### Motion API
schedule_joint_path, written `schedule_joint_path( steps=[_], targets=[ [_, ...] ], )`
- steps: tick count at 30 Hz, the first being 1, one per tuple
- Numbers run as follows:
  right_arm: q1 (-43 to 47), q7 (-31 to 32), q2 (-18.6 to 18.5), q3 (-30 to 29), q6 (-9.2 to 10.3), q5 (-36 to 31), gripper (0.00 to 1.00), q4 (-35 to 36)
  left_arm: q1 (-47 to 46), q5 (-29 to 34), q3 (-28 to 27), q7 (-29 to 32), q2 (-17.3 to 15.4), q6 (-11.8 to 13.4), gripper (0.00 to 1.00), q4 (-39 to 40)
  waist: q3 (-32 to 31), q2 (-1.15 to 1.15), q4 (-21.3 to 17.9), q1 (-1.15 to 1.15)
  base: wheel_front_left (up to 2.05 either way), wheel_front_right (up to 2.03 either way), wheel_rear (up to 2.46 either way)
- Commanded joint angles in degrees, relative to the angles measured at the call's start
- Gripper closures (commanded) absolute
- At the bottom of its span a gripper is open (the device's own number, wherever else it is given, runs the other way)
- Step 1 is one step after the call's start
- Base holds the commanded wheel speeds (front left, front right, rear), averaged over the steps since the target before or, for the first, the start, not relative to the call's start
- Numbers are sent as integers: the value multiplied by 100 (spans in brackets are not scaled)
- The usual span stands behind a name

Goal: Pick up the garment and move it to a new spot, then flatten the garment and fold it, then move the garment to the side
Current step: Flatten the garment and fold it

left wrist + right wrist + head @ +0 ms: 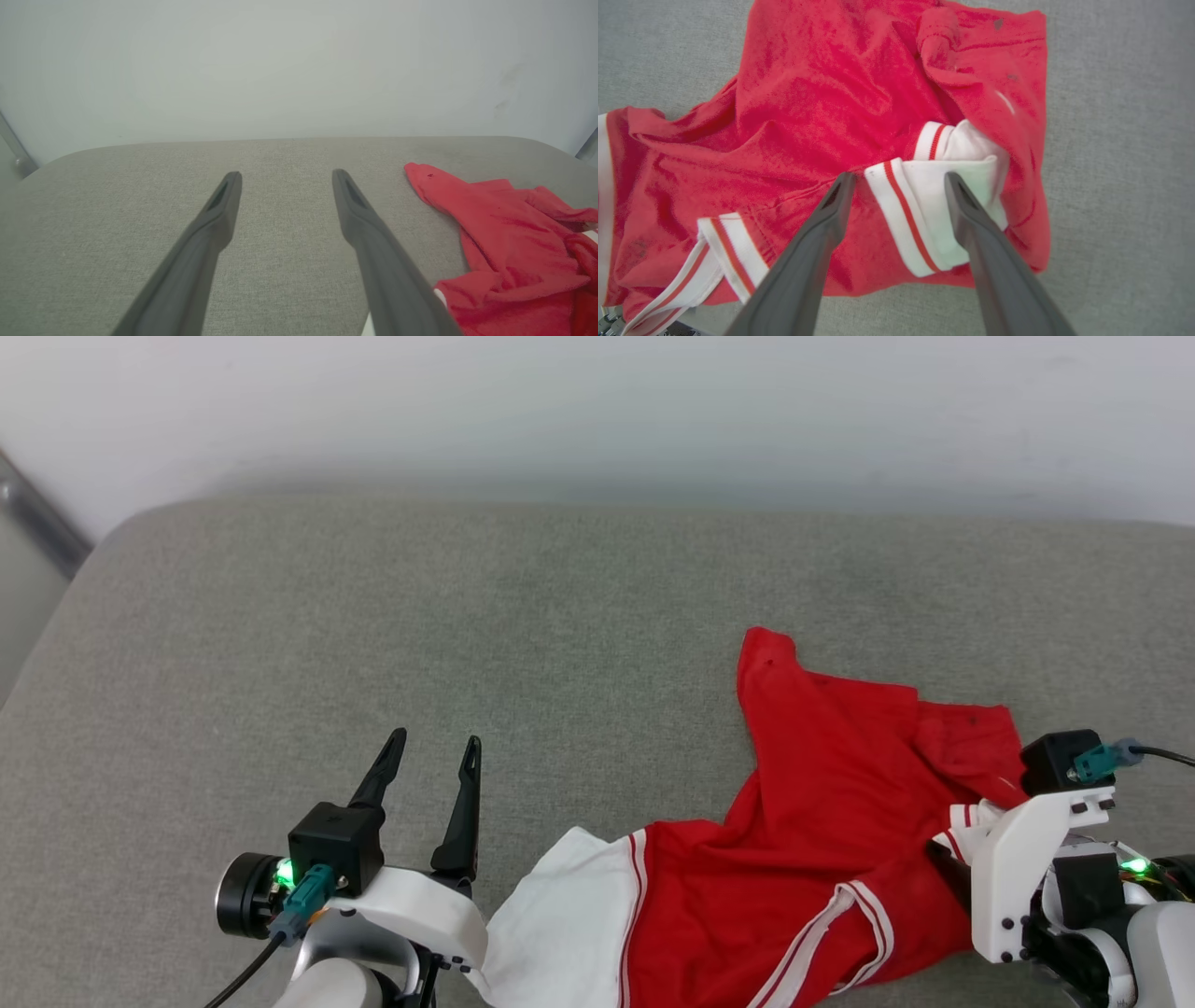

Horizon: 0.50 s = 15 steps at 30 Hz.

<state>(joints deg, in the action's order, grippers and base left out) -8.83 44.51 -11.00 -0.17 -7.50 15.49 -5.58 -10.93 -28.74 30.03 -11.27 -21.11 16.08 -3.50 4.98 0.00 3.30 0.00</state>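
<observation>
The garment point(822, 803) lies crumpled on the right of the grey cushion, red with white sleeves and red-striped trim; its lettering is hidden. In the left wrist view the garment point(504, 242) sits to the right of my left gripper point(286, 179), which stands open over bare fabric. In the head view that left gripper point(435, 745) is at the lower left, beside a white sleeve point(569, 915). My right gripper point(899, 179) is open just above the garment point(822, 107), its fingers either side of a folded white striped sleeve point(924, 196). I cannot tell whether they touch it.
The grey padded cushion point(467, 616) has a rounded far-left corner and ends at a pale wall point(597, 411) behind. A metal rail point(37, 523) runs past the far left. Bare cushion spreads left of and beyond the garment.
</observation>
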Motion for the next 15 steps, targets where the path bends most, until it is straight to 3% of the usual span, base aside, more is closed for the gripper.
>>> schedule_joint_path(
  steps=[1, 5, 6, 8, 15],
  targets=[
    [-84, 135, -69, 31, 3, 22, 0, -69, -60, 27, 8, -23, 4, -2, 0, 5, 152, 0, 94, 0, 0, 0, 0],
    [-168, 309, -146, 74, 2, 12, 0, -235, -130, 11, -6, -60, 23, -19, 0, -33, 315, 0, 125, 0, 0, 0, 0],
    [-172, 324, -134, 71, 3, 56, 18, -271, -129, 5, -10, -65, 28, -25, 0, -51, 330, 0, 121, 0, 0, 0, 0],
    [-194, 276, -138, 83, 2, 68, 100, -264, -121, 1, -18, -92, 26, -12, 0, -73, 349, 0, 90, 0, 0, 0, 0],
    [-120, 30, -115, 79, 2, 57, 100, 201, -134, -8, -40, -108, -28, 7, 0, -110, 286, 0, -109, 0, 0, 0, 0]
  ],
)
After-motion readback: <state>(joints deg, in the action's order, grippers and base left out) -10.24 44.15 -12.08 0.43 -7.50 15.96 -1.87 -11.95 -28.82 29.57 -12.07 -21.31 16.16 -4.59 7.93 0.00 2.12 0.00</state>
